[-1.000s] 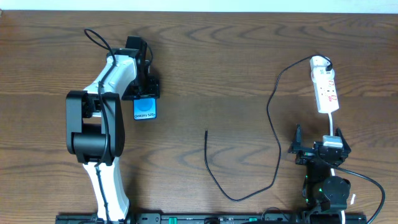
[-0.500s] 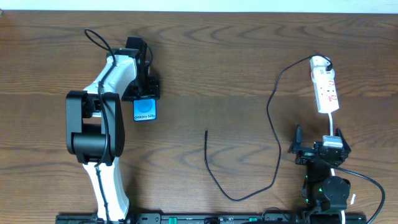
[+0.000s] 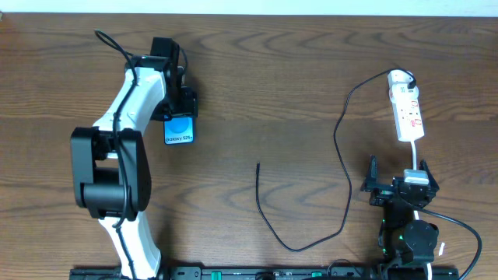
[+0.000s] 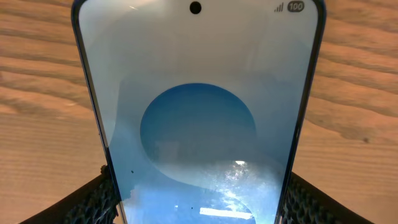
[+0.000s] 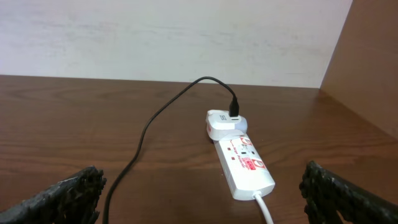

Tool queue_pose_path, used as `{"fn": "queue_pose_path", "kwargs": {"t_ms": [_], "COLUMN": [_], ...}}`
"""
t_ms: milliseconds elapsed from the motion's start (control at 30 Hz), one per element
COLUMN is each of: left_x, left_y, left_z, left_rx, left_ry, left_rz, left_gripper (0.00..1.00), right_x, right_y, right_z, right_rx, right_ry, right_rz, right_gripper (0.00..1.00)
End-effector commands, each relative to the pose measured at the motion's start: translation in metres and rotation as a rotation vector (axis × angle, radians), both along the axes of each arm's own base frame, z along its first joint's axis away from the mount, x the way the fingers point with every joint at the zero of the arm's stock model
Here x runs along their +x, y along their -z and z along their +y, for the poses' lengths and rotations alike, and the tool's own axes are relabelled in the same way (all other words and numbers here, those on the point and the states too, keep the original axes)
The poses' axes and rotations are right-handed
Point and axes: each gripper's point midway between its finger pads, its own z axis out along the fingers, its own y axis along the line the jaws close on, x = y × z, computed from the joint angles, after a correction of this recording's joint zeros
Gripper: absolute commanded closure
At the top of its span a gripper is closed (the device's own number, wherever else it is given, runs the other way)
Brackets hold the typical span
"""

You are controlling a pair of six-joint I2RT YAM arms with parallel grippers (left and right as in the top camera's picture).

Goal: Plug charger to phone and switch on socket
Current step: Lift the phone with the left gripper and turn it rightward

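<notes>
Overhead, the words "Galaxy S25+" are read in dark letters across the lower part of the phone (image 3: pixel 180 132), under a lighter blue circle on its bright blue screen. In the left wrist view a "100" battery mark is seen at the screen's top right corner and a punch-hole lens at top centre; the edges are dark blue. The phone is found on the left part of the table (image 3: pixel 272 78), clamped by its long edges between the fingers (image 4: pixel 93 199) of the left gripper (image 3: pixel 180 115).

At the far right the white power strip (image 3: pixel 408 115) is laid; its red print is too small to be read. A white adapter (image 3: pixel 399 78) is plugged in at its far end, and from it the black charger cable (image 3: pixel 342 155) is looped over the table, its free tip lying near the middle, well apart from the phone. The right gripper (image 3: pixel 398 171) is spread wide with nothing between its fingers, near the strip's white cord (image 3: pixel 413 152).
</notes>
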Motion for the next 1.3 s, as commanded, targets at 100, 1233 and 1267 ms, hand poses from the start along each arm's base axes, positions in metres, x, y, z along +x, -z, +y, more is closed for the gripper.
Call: {"fn": "queue_pose_path", "kwargs": {"t_ms": [100,1233,1267], "left_x": [0.0,-0.028,-0.029], "left_y": [-0.031,-0.148,-0.153], "left_z": [-0.002,-0.158,-0.16], "left_rx": [-0.021,-1.245,-1.272], "left_ry": [-0.008,-0.2,-0.211], "left_rz": [-0.062,0.31,0.336], "left_gripper": [0.93,0.93,0.93], "right_x": [0.0,0.0,0.0], "right_y": [0.0,0.0,0.0], "right_z": [-0.001,-0.001,-0.001], "right_rx": [0.011,0.011,0.011], "right_ry": [0.007,0.007,0.006], "right_rz": [-0.004,-0.004,-0.004], "right_gripper": [0.01,0.01,0.01]}}
